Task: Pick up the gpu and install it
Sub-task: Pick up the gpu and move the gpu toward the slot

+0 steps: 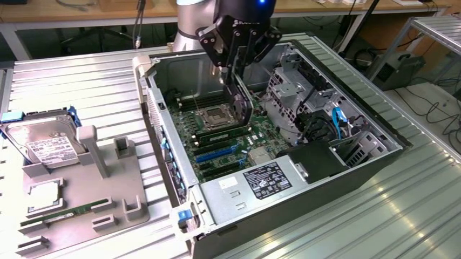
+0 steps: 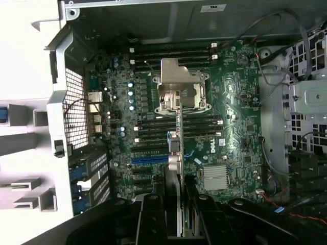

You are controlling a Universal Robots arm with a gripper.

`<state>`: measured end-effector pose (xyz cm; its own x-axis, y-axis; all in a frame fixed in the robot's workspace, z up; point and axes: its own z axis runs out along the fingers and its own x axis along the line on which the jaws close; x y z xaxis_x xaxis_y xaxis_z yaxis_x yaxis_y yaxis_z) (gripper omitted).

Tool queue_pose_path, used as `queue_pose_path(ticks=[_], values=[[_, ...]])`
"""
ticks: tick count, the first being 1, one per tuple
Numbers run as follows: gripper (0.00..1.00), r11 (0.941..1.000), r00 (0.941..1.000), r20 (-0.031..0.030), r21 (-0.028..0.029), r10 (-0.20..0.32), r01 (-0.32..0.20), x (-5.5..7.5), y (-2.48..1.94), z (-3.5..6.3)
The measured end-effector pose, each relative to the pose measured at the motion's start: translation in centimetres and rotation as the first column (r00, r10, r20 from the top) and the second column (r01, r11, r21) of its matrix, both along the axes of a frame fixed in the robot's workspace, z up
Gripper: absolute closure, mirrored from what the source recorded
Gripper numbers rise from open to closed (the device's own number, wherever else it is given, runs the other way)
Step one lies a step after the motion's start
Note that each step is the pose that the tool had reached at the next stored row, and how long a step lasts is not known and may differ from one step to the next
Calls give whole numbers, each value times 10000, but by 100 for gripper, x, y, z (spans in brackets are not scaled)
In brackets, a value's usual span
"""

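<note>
A ribbed metal table (image 1: 86, 81) carried, at the exterior view's left, a grey fixture (image 1: 79, 189) with a hard drive (image 1: 43, 143) and a memory stick (image 1: 65, 213). To its right lay the open computer case (image 1: 324, 189). Inside it, the gripper (image 1: 236, 69) clamped the gpu (image 1: 243, 105), which hung edge-down over the motherboard (image 1: 263, 129).

Gripper (image 1: 232, 67) clamps gpu (image 1: 243, 105) edge-down (slightly tilted) above motherboard (image 1: 265, 133) inside case (image 1: 338, 181); hard drive (image 1: 43, 143) on fixture (image 1: 79, 211), exterior view's left.
</note>
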<state>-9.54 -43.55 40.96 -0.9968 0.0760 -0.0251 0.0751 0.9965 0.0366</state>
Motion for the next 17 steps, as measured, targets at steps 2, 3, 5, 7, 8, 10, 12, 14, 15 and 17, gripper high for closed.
queue_pose_path(ticks=[2,3,5,7,8,10,12,14,15,17], values=[[73,10000,10000,0,-2,0,0,20,3,-7],[73,10000,10000,0,-4,0,0,29,4,-10],[73,10000,10000,0,-4,-1,1,47,6,-18],[73,10000,10000,-1,-6,-1,1,64,8,-24],[73,10000,10000,-1,-8,-1,1,73,10,-27],[73,10000,10000,0,-8,0,0,90,13,-34],[73,10000,10000,0,-11,0,0,108,15,-40],[73,10000,10000,0,-12,0,0,124,18,-47],[73,10000,10000,0,-14,0,0,132,19,-49],[73,10000,10000,0,-16,0,0,152,22,-56]])
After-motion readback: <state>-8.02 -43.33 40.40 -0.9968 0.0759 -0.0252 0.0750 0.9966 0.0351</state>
